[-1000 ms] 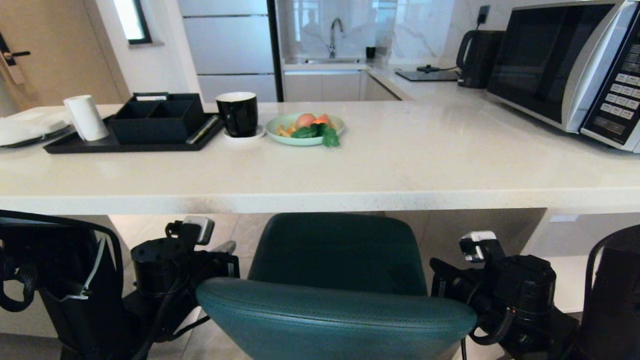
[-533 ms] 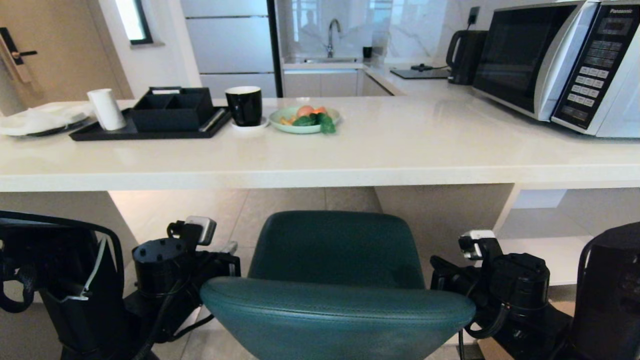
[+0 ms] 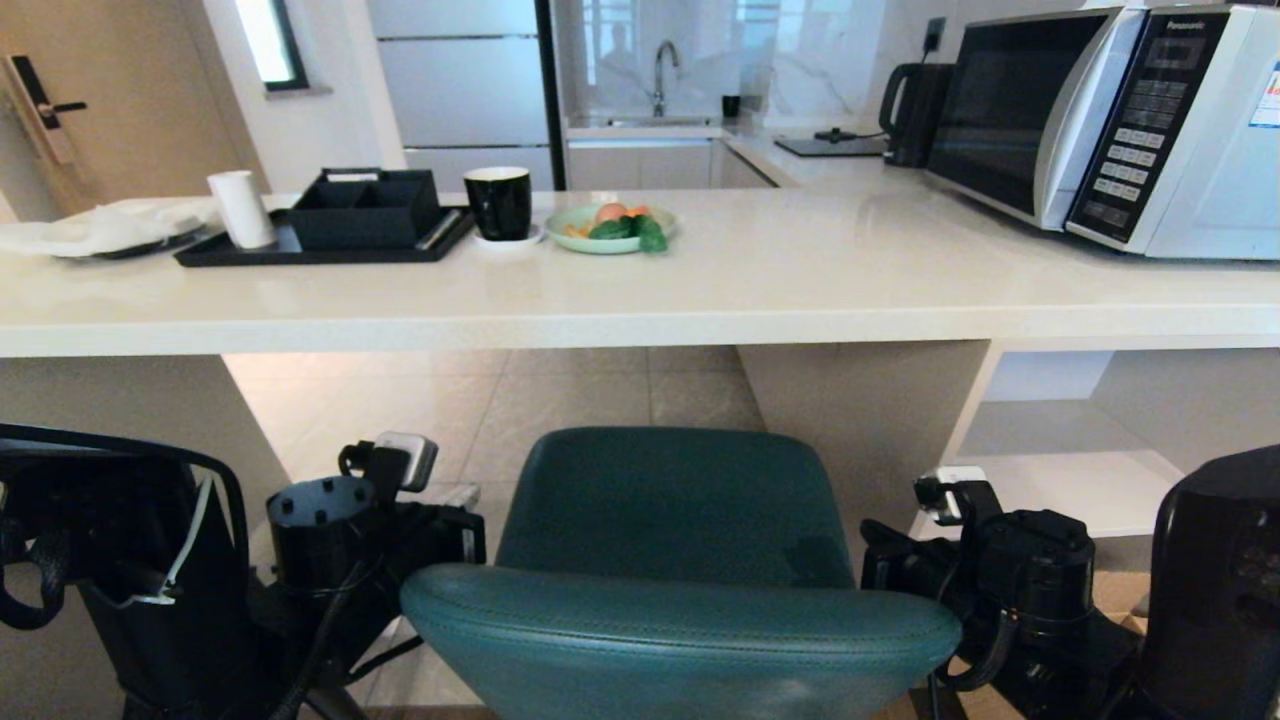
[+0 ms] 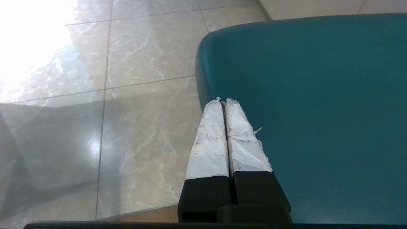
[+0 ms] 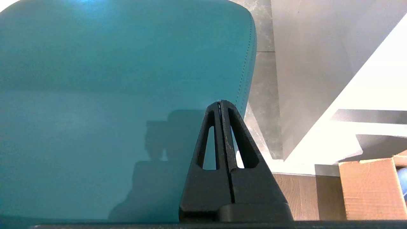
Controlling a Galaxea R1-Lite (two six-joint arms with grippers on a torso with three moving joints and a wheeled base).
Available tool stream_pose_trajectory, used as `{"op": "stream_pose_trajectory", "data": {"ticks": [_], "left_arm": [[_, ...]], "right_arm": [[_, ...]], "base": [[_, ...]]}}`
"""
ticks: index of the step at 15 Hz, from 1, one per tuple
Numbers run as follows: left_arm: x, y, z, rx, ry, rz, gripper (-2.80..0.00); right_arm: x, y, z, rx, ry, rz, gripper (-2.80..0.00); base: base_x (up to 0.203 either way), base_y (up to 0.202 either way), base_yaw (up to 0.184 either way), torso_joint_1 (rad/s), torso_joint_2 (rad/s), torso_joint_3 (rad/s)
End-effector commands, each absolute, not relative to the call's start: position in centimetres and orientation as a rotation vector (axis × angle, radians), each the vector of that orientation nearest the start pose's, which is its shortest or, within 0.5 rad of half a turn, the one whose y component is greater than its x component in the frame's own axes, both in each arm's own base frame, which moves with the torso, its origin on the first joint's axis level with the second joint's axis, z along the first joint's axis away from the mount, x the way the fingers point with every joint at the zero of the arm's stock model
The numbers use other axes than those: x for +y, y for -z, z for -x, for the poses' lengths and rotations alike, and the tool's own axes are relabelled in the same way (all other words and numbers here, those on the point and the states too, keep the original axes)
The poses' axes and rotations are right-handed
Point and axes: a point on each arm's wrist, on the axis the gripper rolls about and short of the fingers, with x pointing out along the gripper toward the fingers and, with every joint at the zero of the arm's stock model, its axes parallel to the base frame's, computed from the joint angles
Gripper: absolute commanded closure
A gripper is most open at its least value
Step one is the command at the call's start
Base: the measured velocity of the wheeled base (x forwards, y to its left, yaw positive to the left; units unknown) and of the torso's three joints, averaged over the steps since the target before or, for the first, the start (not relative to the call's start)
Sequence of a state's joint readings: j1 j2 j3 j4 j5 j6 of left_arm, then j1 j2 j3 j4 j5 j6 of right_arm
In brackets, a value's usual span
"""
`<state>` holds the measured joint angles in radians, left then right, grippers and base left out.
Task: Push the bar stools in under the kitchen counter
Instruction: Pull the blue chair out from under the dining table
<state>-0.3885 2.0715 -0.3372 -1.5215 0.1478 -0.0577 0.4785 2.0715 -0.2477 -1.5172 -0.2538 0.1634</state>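
Kitchen counter point(image 3: 800, 290): white slab top. Resting on it, left to right: white cloth point(image 3: 95, 225), black tray point(image 3: 320, 248) carrying a white roll point(image 3: 242, 208) and black divided box point(image 3: 365, 208), black mug point(image 3: 499, 202) on a saucer, green plate point(image 3: 610, 230) of food, microwave point(image 3: 1110, 120). Tiled floor point(image 3: 560, 400) beneath, carrying the teal stool point(image 3: 670, 560)

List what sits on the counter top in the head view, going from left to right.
White cloth → white roll → black organizer tray → black mug → green plate of food → black kettle → microwave.
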Motion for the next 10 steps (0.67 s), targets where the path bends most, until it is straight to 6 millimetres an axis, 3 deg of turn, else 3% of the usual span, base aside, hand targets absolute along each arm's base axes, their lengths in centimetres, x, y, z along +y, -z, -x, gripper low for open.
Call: {"op": "stream_pose_trajectory", "data": {"ticks": [1,6,10], "left_arm": [[-10.7,-5.9,-26.8,0.202,0.233,0.003,0.00],[-10.9,-5.2,-27.0,0.225,0.236,0.002,0.00],[-11.5,-5.6,-25.7,0.231,0.270,0.000,0.00]], "right_arm": [[12.0,-4.6,-24.3,0.291,-0.194,-0.056,0.00],[12.8,-5.9,-22.8,0.258,-0.224,-0.056,0.00],[12.7,-5.0,-23.3,0.282,-0.209,-0.051,0.00]], "base": [[0.000,0.000,0.000,0.000,0.00,0.000],[0.000,0.000,0.000,0.000,0.00,0.000],[0.000,0.000,0.000,0.000,0.00,0.000]]}}
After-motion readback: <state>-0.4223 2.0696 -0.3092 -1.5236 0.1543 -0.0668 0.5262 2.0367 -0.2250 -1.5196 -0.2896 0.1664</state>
